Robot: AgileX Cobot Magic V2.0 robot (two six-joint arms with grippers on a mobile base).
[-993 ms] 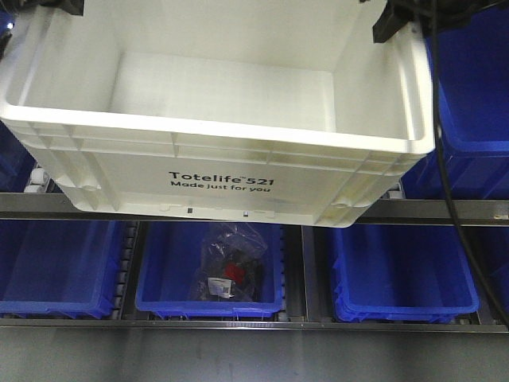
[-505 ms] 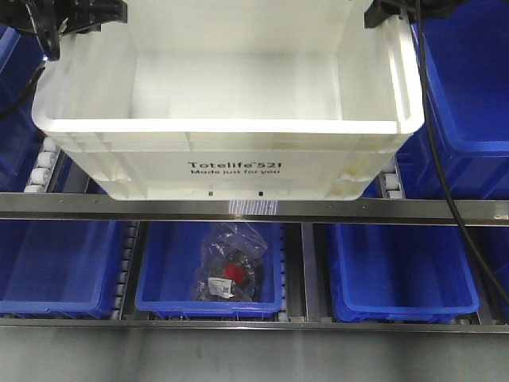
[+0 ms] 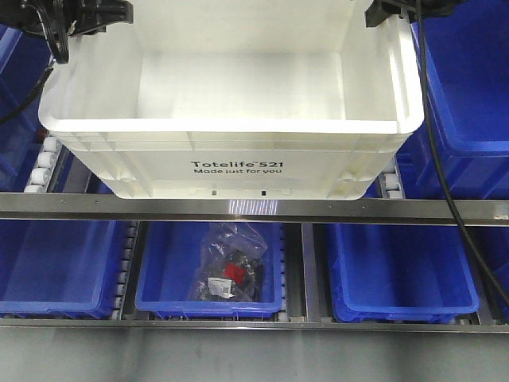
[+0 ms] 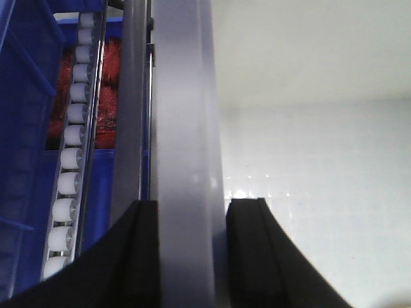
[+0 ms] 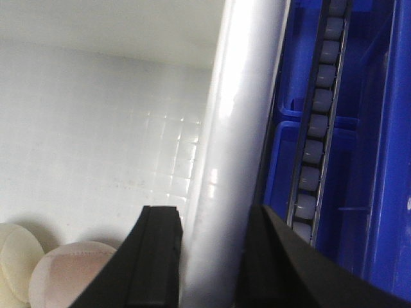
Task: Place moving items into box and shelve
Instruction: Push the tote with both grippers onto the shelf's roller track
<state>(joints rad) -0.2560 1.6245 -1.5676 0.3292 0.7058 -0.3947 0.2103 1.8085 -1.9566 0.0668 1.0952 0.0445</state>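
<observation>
In the front view we see the white crate (image 3: 231, 151) at the middle top, its base just above the silver front rail of the rack (image 3: 318, 209). The left pincer (image 3: 79, 16) sits at 11 o'clock on the crate's left wall and the right pincer (image 3: 390, 12) at 1 o'clock on its right wall. At 6 o'clock, one tier down, a blue bin (image 3: 208, 306) holds a plastic bag (image 3: 231, 263).

In the left wrist view we find the black fingers (image 4: 138, 256) at 6 o'clock clamped astride the crate's rim, which runs up to 12. White rollers (image 4: 67, 163) line up at 9 o'clock.

In the right wrist view the fingers (image 5: 154, 263) likewise grip the rim between them. A pinkish bun (image 5: 70, 276) and a cream bun (image 5: 14, 260) lie touching on the crate floor at 7 o'clock, just left of the inner finger.
</observation>
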